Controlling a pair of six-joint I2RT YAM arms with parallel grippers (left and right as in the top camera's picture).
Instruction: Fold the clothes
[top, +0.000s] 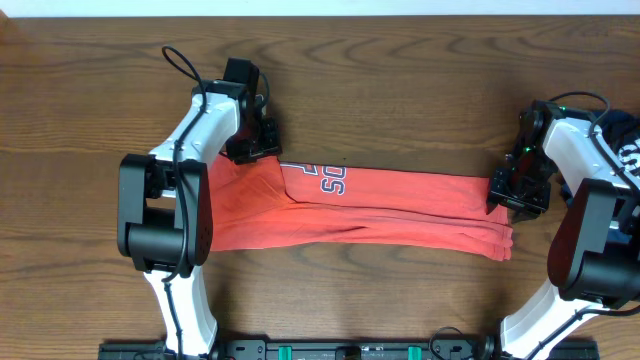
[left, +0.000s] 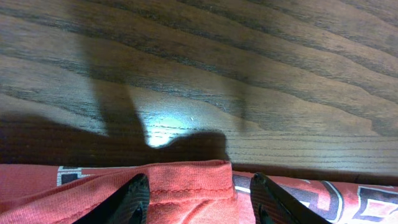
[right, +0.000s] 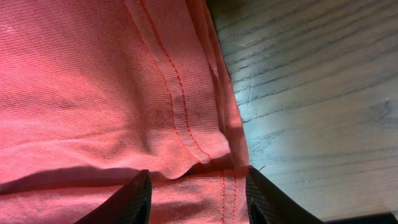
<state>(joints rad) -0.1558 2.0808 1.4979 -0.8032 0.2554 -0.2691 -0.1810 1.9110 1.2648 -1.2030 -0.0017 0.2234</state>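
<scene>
The clothes (top: 400, 205) are one red-orange T-shirt, lying on the wooden table (top: 400, 90) as a long band folded lengthwise. Dark, white-edged lettering (top: 325, 178) shows near its left end. My left gripper (top: 255, 140) is down at the band's upper left corner. In the left wrist view its fingers (left: 134, 199) stand apart on either side of a stitched hem (left: 193, 183), so the left gripper (left: 196, 196) is open. My right gripper (top: 515, 190) sits at the band's right end. It is also open (right: 196, 193), its jaws straddling flat cloth (right: 93, 81) and a hem seam.
Bare wood lies beyond the shirt toward the back of the table (left: 249, 74). A dark, white-patterned thing (top: 628, 140) shows at the right edge behind the right arm. The arms' base rail (top: 350, 350) runs along the front.
</scene>
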